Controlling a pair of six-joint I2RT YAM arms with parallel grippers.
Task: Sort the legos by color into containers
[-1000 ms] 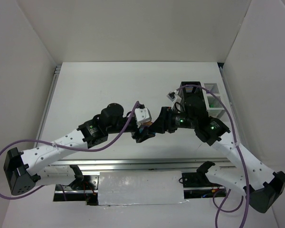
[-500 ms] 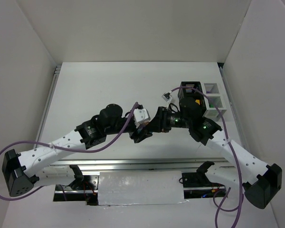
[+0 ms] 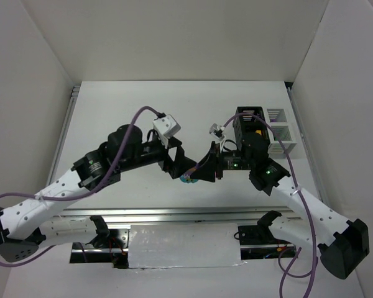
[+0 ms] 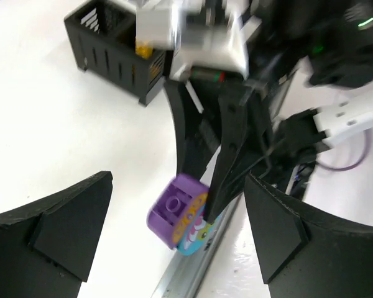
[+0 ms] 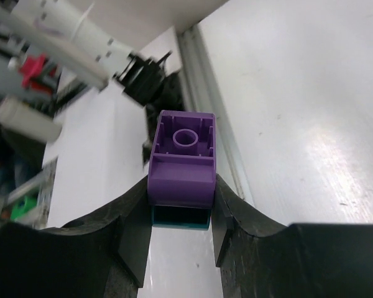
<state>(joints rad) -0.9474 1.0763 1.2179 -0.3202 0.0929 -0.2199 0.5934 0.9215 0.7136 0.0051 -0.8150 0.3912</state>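
Purple brick (image 5: pixel 181 158) sits on a teal brick (image 5: pixel 179 217), and my right claw (image 5: pixel 180 208) pinches the pair by its two sides, pads pressed in where the colours meet. The stack pokes out past my fingertips, with the purple hollow face turned toward the wrist camera. It hangs clear of the desk (image 3: pixel 124 112), close to the near edge.

My left claw (image 4: pixel 177 223) is spread wide and holds nothing. It faces the right one head-on, and from its wrist camera the stack lies straight ahead, in line with the gap between its fingers but not yet inside it. The stack is tilted, purple toward the left and teal toward the right. Since two colours are locked together, I judge the pair has to be split before either goes in a bin. The left claw is the free one and the nearer one for that. It needs to close across whichever brick shows beyond the right pads, and much of the purple one does, though the right fingers themselves crowd the grasp.

Farther back, behind the right wrist, stands the black bin (image 3: pixel 248 118), with a yellow piece (image 4: pixel 144 46) showing inside. Just beside it on the right are the white bins (image 3: pixel 280 133). My right forearm lies between the stack and all three.
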